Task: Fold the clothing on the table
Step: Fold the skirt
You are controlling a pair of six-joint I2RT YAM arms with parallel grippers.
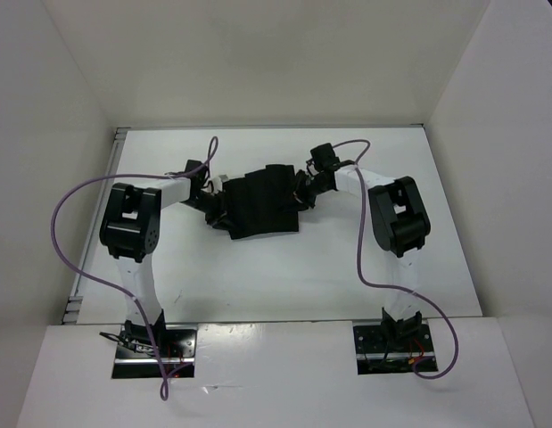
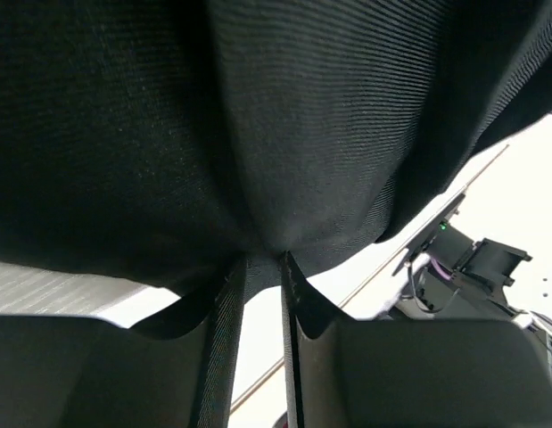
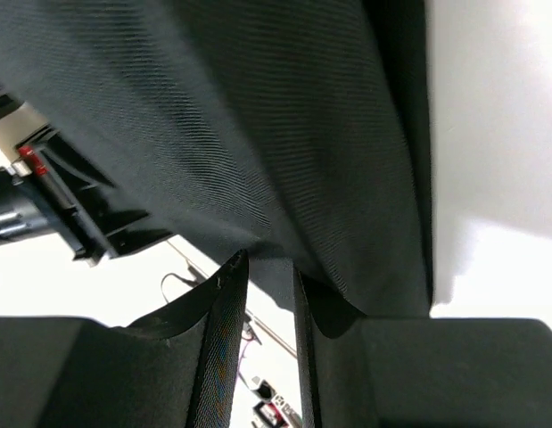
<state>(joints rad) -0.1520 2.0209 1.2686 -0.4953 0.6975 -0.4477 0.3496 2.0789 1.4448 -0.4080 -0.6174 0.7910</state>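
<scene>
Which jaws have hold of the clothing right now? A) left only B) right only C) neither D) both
D: the left gripper and the right gripper each have their jaws closed on a fold of the clothing, as both wrist views show.

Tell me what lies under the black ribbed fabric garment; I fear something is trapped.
Only the flat white table shows around the black ribbed fabric garment. The patch beneath it is covered. The left gripper and right gripper pinch its edges.
</scene>
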